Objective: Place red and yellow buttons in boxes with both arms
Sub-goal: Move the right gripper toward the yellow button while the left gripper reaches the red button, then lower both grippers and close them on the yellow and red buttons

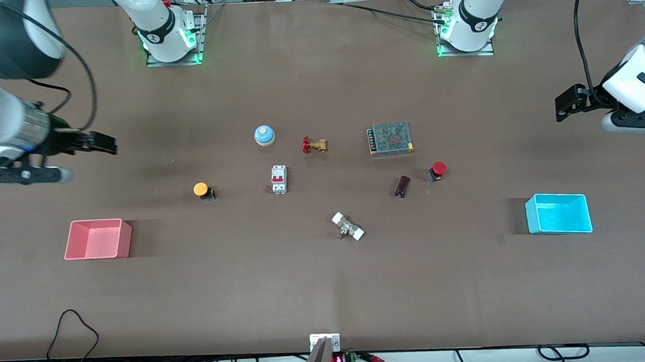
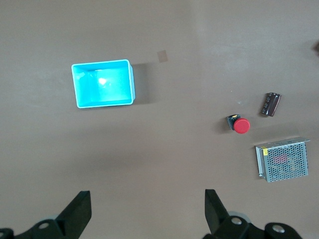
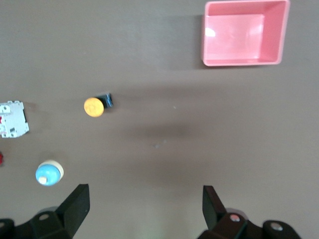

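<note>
The yellow button (image 1: 201, 189) lies on the table between the pink box (image 1: 98, 239) and a white breaker; it shows in the right wrist view (image 3: 94, 106) with the pink box (image 3: 245, 33). The red button (image 1: 438, 170) lies beside a dark cylinder; it shows in the left wrist view (image 2: 240, 125) with the cyan box (image 2: 103, 83). The cyan box (image 1: 558, 213) sits at the left arm's end. My right gripper (image 1: 105, 143) is open and empty, up over bare table at the right arm's end. My left gripper (image 1: 564, 102) is open and empty, up over the left arm's end.
A blue dome (image 1: 264, 134), a brass valve with red handle (image 1: 314, 145), a metal mesh unit (image 1: 391, 138), a white breaker (image 1: 279, 179), a dark cylinder (image 1: 402, 186) and a white-ended fitting (image 1: 348, 226) lie in the middle of the table.
</note>
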